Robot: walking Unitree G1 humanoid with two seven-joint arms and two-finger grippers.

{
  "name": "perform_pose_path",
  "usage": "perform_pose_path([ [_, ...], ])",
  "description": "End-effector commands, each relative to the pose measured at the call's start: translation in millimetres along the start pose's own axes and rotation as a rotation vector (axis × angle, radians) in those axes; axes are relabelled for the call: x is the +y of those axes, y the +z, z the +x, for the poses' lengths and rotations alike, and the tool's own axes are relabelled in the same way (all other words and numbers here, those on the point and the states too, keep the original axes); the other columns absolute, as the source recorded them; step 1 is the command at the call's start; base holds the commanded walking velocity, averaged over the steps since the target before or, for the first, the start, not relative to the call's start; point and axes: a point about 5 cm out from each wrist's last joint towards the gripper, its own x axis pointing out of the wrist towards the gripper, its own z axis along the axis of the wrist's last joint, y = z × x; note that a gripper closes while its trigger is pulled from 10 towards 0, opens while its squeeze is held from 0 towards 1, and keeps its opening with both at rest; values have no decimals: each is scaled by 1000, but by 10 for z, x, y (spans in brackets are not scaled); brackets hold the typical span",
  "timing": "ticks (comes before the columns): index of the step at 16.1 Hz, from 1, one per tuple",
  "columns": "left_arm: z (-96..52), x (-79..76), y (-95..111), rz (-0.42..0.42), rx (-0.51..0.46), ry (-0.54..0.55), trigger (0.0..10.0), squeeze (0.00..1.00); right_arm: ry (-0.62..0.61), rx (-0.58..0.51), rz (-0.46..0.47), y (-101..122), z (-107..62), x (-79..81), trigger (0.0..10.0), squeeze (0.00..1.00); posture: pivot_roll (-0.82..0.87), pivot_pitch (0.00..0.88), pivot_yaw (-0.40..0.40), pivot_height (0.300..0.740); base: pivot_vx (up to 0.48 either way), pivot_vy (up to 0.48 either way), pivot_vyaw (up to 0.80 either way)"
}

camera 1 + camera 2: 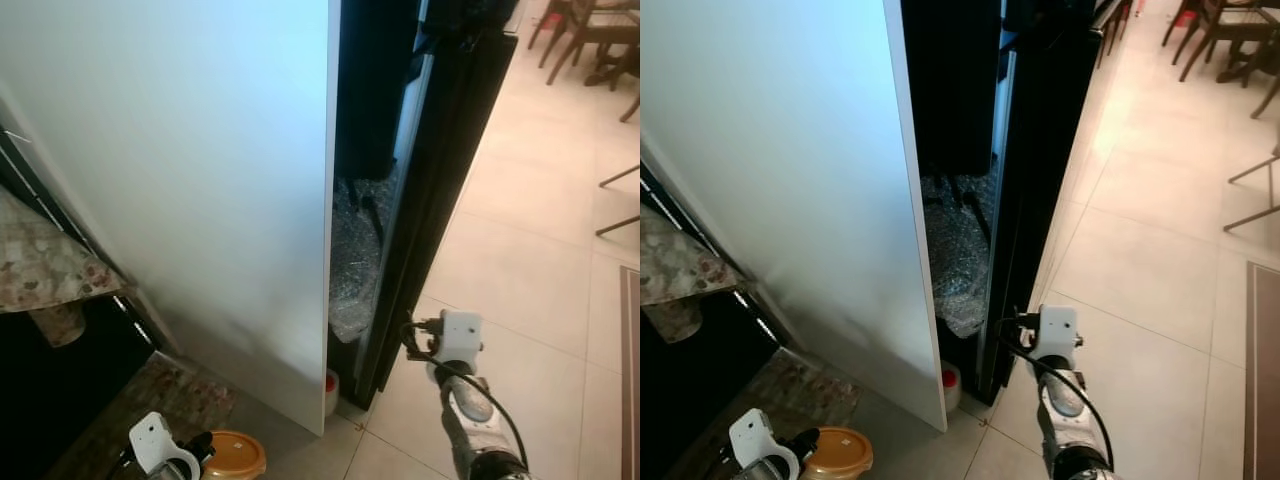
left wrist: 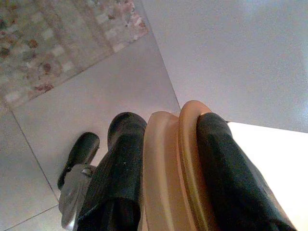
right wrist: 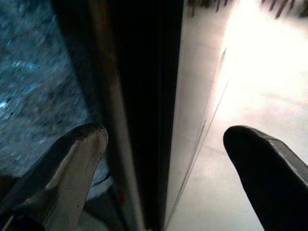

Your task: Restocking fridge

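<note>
A black upright (image 1: 450,150) stands ahead beside a dark gap with crinkled clear plastic (image 1: 352,260) inside. My right gripper (image 3: 163,139) is open, low down at the upright's free edge (image 1: 408,338), one finger on each side of that edge. At the bottom left, my left gripper (image 2: 168,144) is shut on a round tan container with an orange lid (image 1: 235,455), its black fingers (image 2: 120,159) pressing both faces above the floor.
A tall white panel (image 1: 200,180) rises just left of the dark gap. A small red-capped bottle (image 1: 331,390) stands at its foot. A dark surface with a floral pattern and a patterned mat (image 1: 150,400) lie left. Chairs (image 1: 590,30) and a rug edge (image 1: 630,370) are to the right across tiled floor.
</note>
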Motion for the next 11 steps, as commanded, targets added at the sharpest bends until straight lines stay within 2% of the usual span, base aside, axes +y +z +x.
perform_pose_path([
  [1, -6, 40, -2, 16, 2, 14, 10000, 0, 12, -36, -17, 58, 15, 28, 10000, 0, -4, 0, 35, 740, 0, 0, 0],
  [3, -7, 42, -6, 18, 4, 15, 10000, 0, 60, -62, -6, 91, 17, 90, 10000, 0, -3, 0, 35, 740, 0, 0, 0],
  [4, -7, 43, -7, 20, 5, 16, 10000, 0, 114, -35, 3, 81, 34, 150, 10000, 0, -8, 0, 37, 740, 0, 0, 0],
  [6, -7, 36, -12, 23, 5, 15, 10000, 0, 187, -16, -35, 93, 62, 235, 10000, 0, -1, 0, 35, 740, 0, 0, 0],
  [8, -5, 31, -11, 24, 5, 14, 10000, 0, 180, -26, -36, 149, 102, 230, 10000, 0, -2, 0, 37, 740, 0, 0, 0],
  [9, -5, 27, -12, 24, 5, 13, 10000, 0, 180, -44, -34, 233, 152, 232, 10000, 1000, -4, 0, 38, 740, 0, 0, 0],
  [11, -4, 23, -10, 22, 4, 14, 10000, 0, 160, -89, -48, 422, 255, 228, 10000, 1000, 1, 0, 36, 740, 0, 0, 0],
])
